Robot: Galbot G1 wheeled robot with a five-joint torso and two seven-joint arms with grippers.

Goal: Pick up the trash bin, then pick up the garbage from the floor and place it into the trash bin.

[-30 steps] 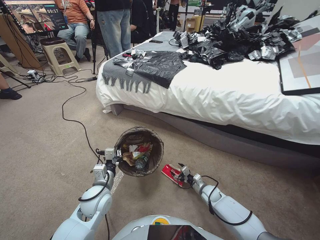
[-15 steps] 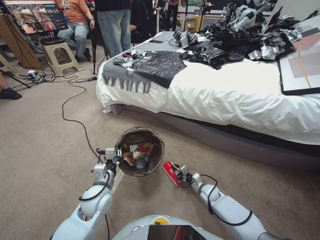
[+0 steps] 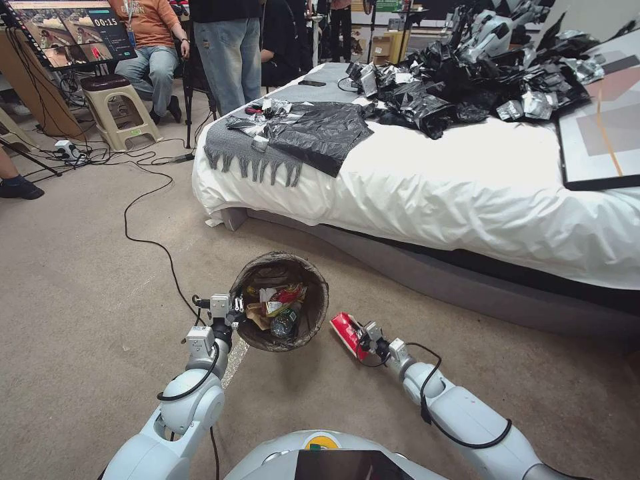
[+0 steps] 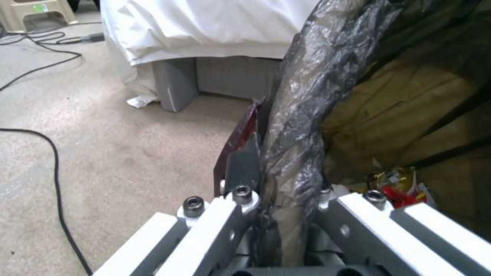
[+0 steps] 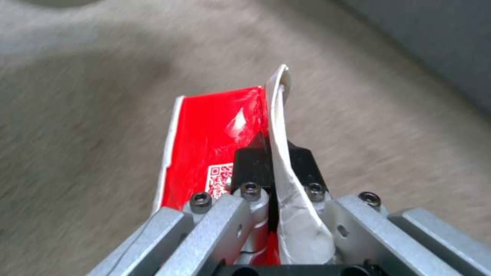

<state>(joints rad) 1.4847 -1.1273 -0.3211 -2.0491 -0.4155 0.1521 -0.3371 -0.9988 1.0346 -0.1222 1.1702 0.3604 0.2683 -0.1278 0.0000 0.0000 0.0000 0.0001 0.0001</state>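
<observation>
Carpeted floor (image 3: 80, 267) beside the bed (image 3: 467, 187); my left gripper (image 3: 235, 312) clamps the trash bin (image 3: 313, 313) rim, while my right gripper (image 3: 363, 337), grasping the red packet (image 3: 347, 331), has just begun to lift it; it is not yet over the bin.

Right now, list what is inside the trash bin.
Inside the trash bin: a clear bottle, brown paper, red and yellow wrappers and white tissue. Anything beneath that pile is covered.
</observation>
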